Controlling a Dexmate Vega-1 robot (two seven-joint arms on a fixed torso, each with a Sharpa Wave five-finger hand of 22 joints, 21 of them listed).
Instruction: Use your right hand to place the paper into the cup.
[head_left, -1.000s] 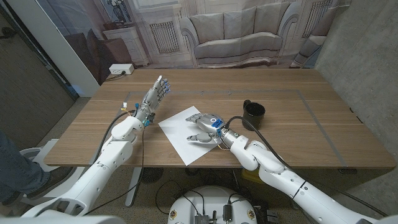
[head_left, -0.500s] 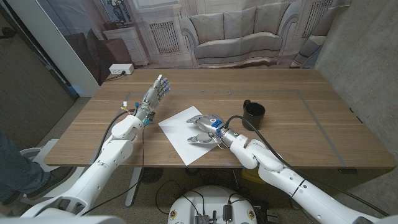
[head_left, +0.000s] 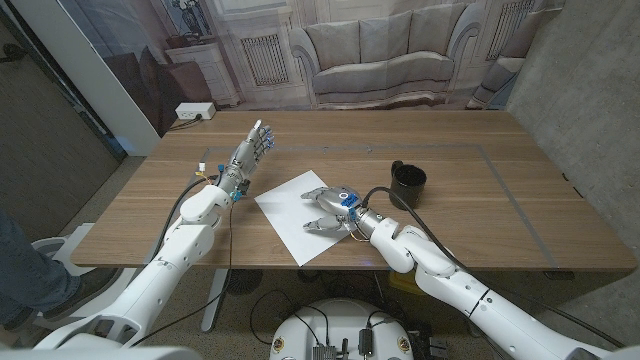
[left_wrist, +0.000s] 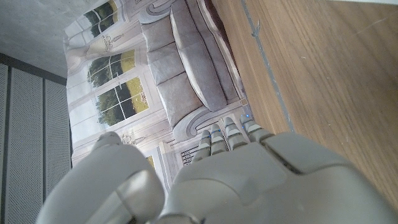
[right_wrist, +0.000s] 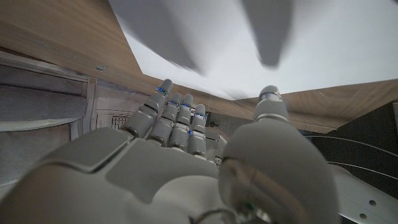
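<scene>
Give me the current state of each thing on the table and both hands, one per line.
paper: lying flat and unfolded on the table, not yet picked up.
cup: upright on the table, beside the paper, nothing seen in it.
right hand: over the paper, fingers spread, holding nothing.
left hand: raised off the table, fingers extended, holding nothing.

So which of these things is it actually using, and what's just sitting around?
Part of the job:
- sheet of paper, flat on the table
- dark cup, standing beside the paper
- right hand, fingers spread above the paper, holding nothing

Just lying about:
- left hand, raised and open
- white power strip on the back left corner of the table
</scene>
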